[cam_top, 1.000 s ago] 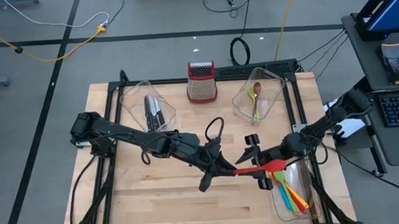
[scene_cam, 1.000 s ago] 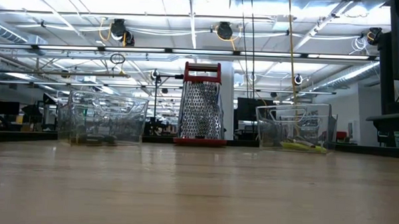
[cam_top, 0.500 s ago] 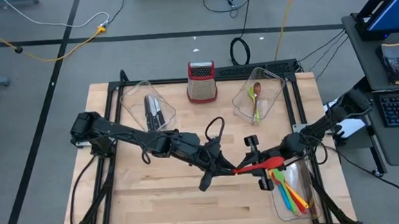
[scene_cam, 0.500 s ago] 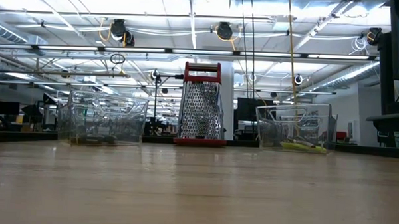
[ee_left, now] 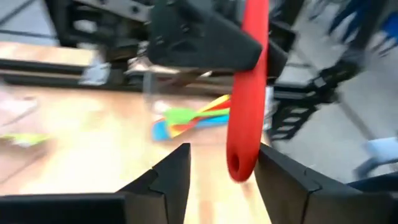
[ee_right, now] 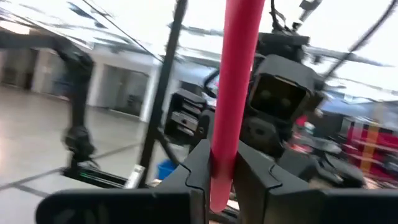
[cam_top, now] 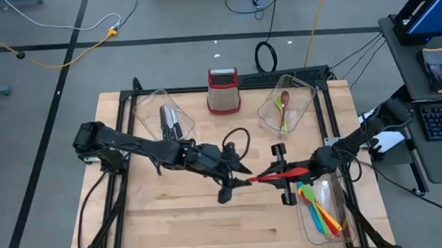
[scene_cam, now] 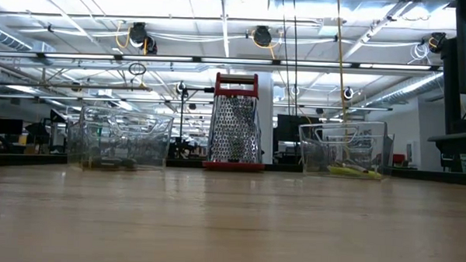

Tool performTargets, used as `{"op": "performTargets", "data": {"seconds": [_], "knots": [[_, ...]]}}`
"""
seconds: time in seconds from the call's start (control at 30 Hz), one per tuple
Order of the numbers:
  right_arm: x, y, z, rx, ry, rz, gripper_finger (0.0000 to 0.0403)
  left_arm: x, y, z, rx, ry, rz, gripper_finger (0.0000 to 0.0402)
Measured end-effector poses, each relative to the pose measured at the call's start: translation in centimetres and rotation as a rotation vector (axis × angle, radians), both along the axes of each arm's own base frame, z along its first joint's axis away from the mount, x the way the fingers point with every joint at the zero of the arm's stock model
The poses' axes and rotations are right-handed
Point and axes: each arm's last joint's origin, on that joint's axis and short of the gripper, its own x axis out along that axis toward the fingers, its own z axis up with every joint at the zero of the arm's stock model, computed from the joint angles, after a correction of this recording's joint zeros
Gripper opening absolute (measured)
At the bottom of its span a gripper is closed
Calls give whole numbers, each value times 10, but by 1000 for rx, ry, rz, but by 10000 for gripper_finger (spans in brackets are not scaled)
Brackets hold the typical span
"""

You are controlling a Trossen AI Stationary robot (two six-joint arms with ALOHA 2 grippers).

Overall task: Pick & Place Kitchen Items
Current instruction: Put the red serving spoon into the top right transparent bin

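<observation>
Far left rear: clear plastic bin holding black-handled steel knives. Mid-table: left gripper, fingers parted around the handle tip of a long red plastic spatula, not clamping it. Just right: right gripper closed tight on that same spatula, held in the air above the wood. Front right corner: second clear bin with orange, green, blue and yellow spatulas.

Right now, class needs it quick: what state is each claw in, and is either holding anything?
Left claw: open, the red utensil hanging free between its fingers.
Right claw: closed on the red utensil's handle.
</observation>
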Motion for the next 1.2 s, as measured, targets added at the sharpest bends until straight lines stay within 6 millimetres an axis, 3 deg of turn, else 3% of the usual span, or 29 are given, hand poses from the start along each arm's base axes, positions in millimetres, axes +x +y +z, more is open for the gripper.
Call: {"op": "performTargets", "data": {"seconds": [0.23, 0.47, 0.6, 0.93, 1.2], "knots": [[-2, -10, -1, 5, 104, -323, 35, -28, 16, 7, 186, 155, 216, 194], [-17, -36, 13, 119, 199, -684, 34, -39, 18, -12, 347, 326, 418, 189], [-32, -57, 22, 227, 223, -836, 34, -40, 19, -36, 371, 357, 437, 180], [-58, -106, 24, 440, 259, -969, 34, -50, 23, -99, 341, 342, 448, 157], [-59, -145, 1, 640, 416, -922, 34, -54, 22, -109, 308, 339, 455, 152]]}}
